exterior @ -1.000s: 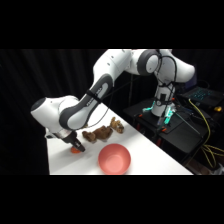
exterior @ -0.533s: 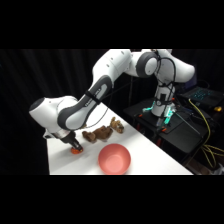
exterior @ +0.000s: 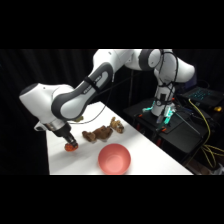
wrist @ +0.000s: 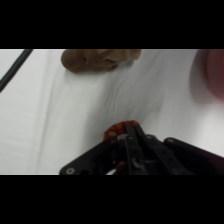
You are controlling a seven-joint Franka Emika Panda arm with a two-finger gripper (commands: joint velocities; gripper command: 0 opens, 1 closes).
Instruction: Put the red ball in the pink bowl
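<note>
Side view: the white arm bends down to the near left part of the white worktop (exterior: 165, 159), and its gripper (exterior: 70, 144) sits right at the red ball (exterior: 72, 147). The ball is low at the worktop there, at the tip of the gripper. The pink bowl (exterior: 114, 158) stands to the right of the ball, apart from it, and nothing is in it. A brown plush toy (exterior: 102, 131) lies behind the bowl, farther back on the worktop. In the wrist view the black fingers (wrist: 131, 137) are close together around the red ball (wrist: 119, 131), which peeks out just past their tips, so they look pinched on it with only a narrow gap. The brown plush toy (wrist: 100, 59) shows at the top, and a bit of the pink bowl (wrist: 212, 70) shows at the right edge. A thin black cable (wrist: 15, 68) crosses the top left corner.
</note>
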